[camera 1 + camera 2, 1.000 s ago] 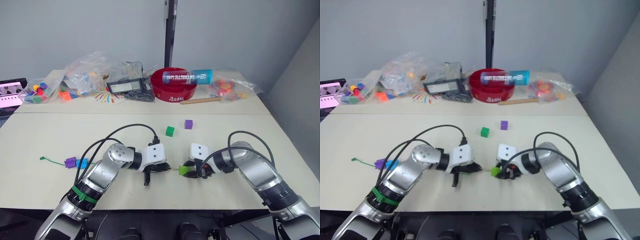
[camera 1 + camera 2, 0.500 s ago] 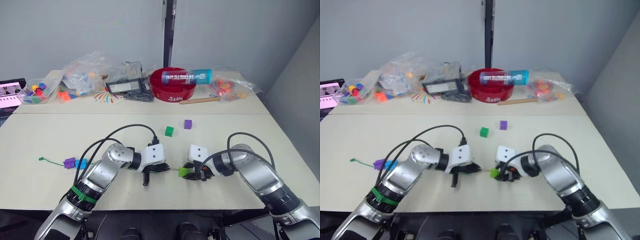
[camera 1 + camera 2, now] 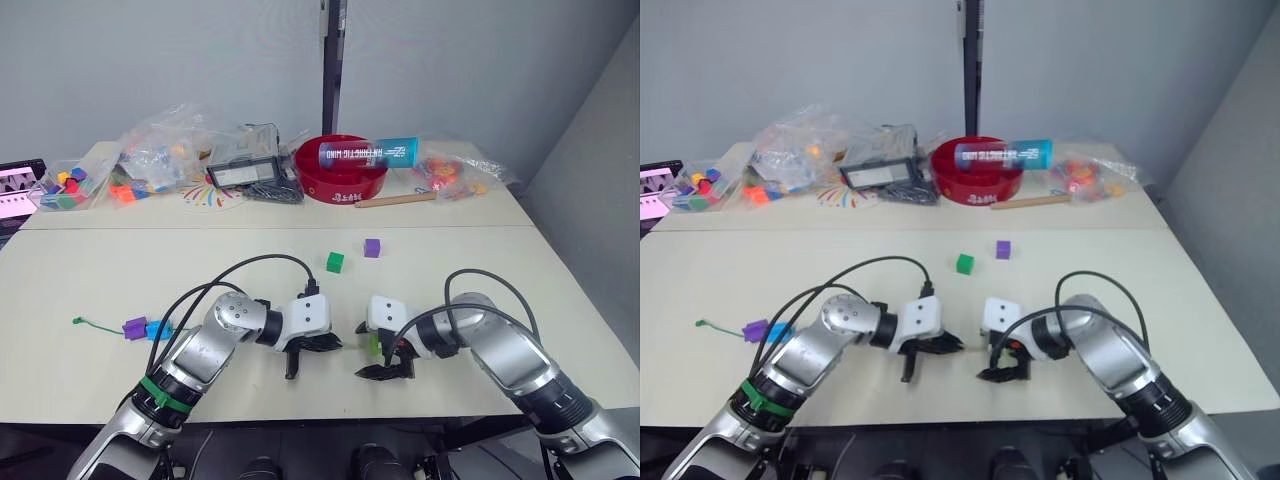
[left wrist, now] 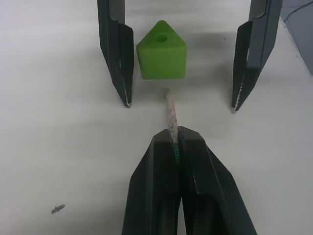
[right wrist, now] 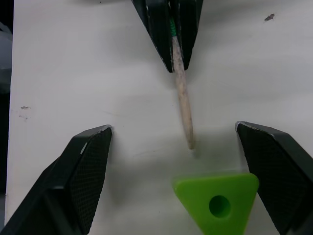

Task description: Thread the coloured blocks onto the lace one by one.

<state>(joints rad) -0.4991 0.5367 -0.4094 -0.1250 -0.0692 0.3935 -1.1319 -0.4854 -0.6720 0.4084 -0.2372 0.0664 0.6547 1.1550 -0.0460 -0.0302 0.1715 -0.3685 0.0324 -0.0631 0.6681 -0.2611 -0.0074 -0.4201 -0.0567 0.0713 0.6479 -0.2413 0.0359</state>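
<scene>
My left fingers (image 4: 176, 142) are pressed together on the lace (image 4: 170, 117), right where the green string meets its pale stiff tip, and this tip points at the light green block (image 4: 162, 50) lying on the tabletop (image 4: 58, 122) between my spread right fingers (image 5: 90, 161). The block looks small, light and smooth, so I think it slides away easily when the tip pushes it. I judge it best to hold it by two flat sides with the hole left free, and to keep my hold on the lace close to the tip, because the string behind it is soft.
</scene>
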